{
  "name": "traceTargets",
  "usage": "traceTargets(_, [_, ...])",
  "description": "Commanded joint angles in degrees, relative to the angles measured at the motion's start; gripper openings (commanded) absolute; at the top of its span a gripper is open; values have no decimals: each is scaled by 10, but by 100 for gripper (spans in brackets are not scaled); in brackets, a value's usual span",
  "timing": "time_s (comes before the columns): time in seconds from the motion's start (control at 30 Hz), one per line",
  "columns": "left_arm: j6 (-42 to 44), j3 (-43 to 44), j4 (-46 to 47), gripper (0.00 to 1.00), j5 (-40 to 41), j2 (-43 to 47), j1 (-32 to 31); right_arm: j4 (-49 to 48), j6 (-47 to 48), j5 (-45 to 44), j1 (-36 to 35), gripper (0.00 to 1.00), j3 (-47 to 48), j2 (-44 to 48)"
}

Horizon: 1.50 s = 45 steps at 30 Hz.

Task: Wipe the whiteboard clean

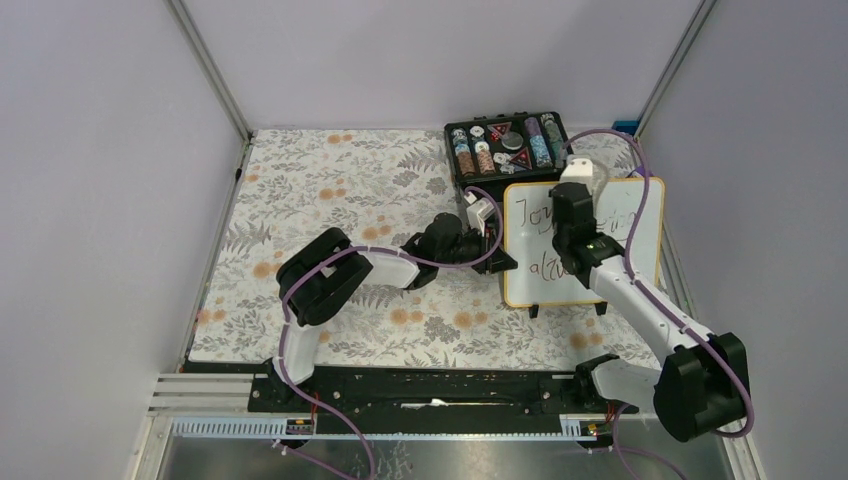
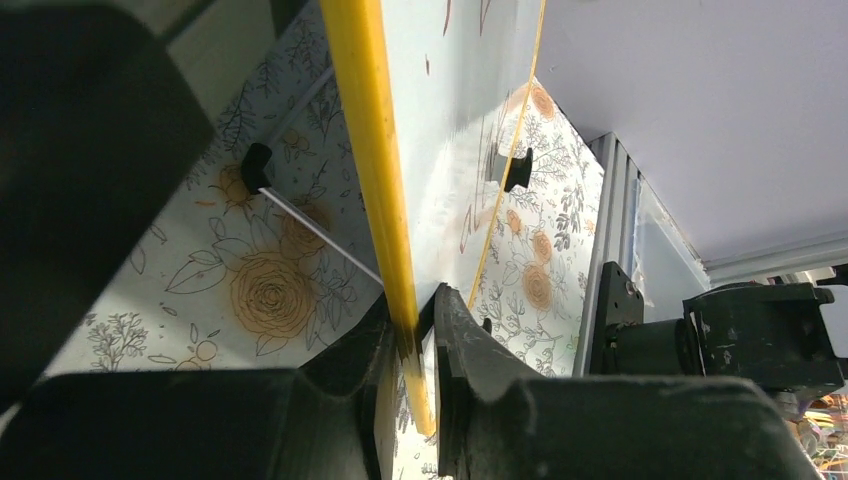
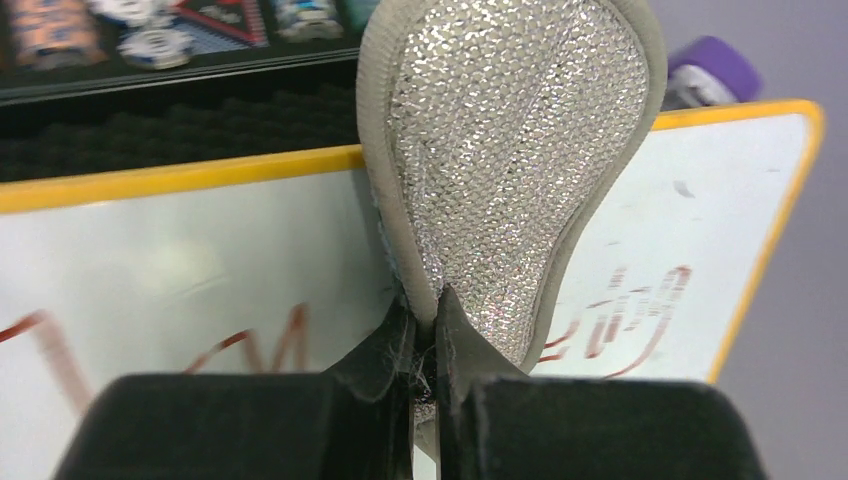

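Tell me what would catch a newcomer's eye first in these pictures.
The whiteboard, bearing red handwriting, sits at the right of the table, its yellow edge clamped in the left pincer. The right pincer holds a glittery silver pad over its upper part. Behind it sits a black case of coloured chips.

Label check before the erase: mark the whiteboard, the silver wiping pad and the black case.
whiteboard [image 1: 530, 288]: top external view, bare lower-left face.
silver wiping pad [image 3: 510, 150]: right wrist view, middle of the glittery surface.
black case [image 1: 520, 170]: top external view, bare near part.
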<state>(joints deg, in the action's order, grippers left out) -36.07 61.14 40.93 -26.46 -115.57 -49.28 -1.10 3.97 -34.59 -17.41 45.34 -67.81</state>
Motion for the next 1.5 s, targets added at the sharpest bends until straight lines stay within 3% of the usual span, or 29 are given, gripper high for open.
traceTargets(0.0, [46, 3, -28, 0, 86, -19, 23, 48, -90, 111, -81, 0, 13, -44])
traceTargets(0.3, [45, -10, -23, 0, 89, -11, 26, 78, -188, 115, -171, 0, 26, -45])
traceTargets(0.53, [45, -19, -22, 0, 93, -5, 27, 63, -161, 1, -162, 0, 6, -13])
traceTargets(0.77, [44, -19, -35, 0, 116, -4, 29, 55, -149, 16, -36, 0, -8, -1])
traceTargets(1.13, [40, -22, -34, 0, 114, -2, 34, 62, -276, 70, 224, 0, -37, -48])
traceTargets(1.3, [36, -24, -34, 0, 113, -2, 39, 112, -322, 32, 267, 0, -20, -72])
traceTargets(1.47, [31, -23, -34, 0, 108, -6, 42, 112, -311, 9, 272, 0, -17, -55])
